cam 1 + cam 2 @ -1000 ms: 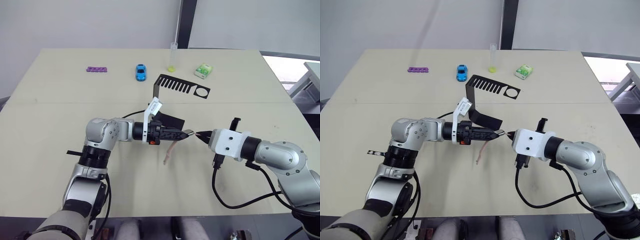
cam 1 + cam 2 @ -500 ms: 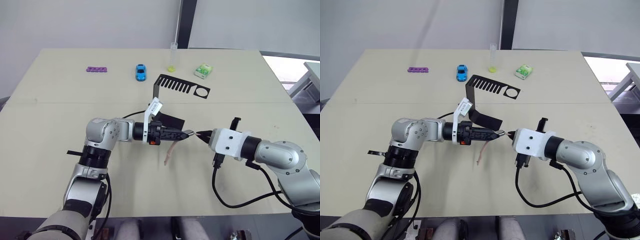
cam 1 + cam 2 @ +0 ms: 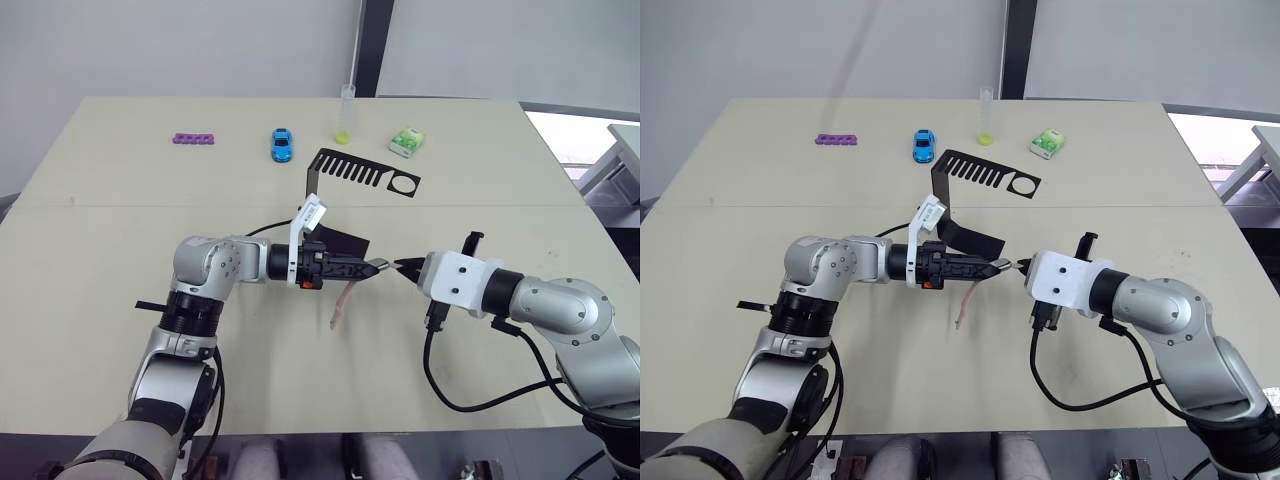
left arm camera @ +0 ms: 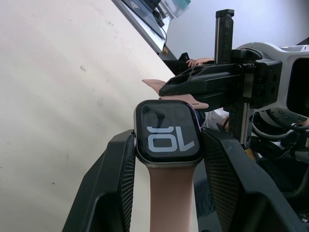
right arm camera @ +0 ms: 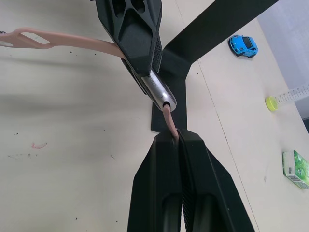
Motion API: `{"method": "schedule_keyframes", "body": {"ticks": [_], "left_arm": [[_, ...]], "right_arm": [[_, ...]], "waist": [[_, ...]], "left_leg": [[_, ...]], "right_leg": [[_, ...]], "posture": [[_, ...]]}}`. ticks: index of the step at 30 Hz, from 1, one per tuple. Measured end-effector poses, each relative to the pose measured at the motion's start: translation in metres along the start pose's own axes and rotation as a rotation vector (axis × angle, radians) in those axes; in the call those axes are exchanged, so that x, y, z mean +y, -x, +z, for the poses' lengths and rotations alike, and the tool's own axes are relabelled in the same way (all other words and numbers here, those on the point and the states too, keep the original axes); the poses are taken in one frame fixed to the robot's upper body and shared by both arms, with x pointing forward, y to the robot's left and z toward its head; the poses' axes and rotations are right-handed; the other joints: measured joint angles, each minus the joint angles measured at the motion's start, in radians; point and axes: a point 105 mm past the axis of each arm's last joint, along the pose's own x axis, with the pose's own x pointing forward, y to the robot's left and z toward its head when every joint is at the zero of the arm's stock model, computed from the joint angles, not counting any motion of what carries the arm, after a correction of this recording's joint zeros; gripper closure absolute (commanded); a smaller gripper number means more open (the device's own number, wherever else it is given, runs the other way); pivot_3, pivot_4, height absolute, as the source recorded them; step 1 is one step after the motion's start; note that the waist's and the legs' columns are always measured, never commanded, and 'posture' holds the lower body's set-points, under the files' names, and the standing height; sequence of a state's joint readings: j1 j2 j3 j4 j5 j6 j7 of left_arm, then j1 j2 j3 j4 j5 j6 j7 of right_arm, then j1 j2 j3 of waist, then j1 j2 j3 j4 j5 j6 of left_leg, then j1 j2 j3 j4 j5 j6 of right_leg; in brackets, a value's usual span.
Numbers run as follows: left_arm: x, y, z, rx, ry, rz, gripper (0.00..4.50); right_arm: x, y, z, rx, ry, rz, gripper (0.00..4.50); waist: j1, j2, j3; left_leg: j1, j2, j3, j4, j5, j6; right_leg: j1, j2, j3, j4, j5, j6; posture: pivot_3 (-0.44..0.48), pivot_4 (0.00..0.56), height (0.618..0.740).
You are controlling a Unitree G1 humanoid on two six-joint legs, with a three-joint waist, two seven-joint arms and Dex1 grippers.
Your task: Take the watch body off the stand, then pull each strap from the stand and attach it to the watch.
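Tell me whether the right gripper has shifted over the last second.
Barely. The right gripper stays at about the same spot below the black sheet-metal stand, shut on the pink-beige strap at the watch body.

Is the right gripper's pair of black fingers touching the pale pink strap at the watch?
Touching. The right wrist view shows the right gripper closed on the pale pink strap, which runs to the silver-rimmed watch body.

The watch body (image 4: 168, 133), a rounded-square case with a dark screen and silver rim, is held off the table with one pink strap (image 3: 339, 305) hanging from it and the other (image 5: 170, 121) meeting its far edge, near the black stand (image 3: 352, 176).
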State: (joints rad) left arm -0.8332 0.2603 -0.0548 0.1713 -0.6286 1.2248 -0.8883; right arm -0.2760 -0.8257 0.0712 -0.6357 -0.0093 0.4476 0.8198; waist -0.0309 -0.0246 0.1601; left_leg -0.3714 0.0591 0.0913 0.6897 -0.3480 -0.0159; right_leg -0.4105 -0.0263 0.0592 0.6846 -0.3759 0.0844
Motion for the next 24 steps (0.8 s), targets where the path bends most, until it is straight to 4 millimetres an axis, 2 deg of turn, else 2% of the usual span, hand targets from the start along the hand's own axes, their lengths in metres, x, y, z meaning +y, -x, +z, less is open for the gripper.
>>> {"method": "schedule_keyframes", "body": {"ticks": [24], "left_arm": [[-0.0023, -0.0042, 0.0052, -0.013, -0.015, -0.001, 2.9]], "right_arm": [[-0.0009, -0.0023, -0.0029, 0.012, -0.082, -0.007, 4.5]], "waist": [[0.0, 0.0, 0.0]], "left_leg": [[0.0, 0.0, 0.0, 0.0, 0.0, 0.0]], "right_leg": [[0.0, 0.0, 0.0, 0.0, 0.0, 0.0]], "posture": [[0.0, 0.15, 0.74]]}}
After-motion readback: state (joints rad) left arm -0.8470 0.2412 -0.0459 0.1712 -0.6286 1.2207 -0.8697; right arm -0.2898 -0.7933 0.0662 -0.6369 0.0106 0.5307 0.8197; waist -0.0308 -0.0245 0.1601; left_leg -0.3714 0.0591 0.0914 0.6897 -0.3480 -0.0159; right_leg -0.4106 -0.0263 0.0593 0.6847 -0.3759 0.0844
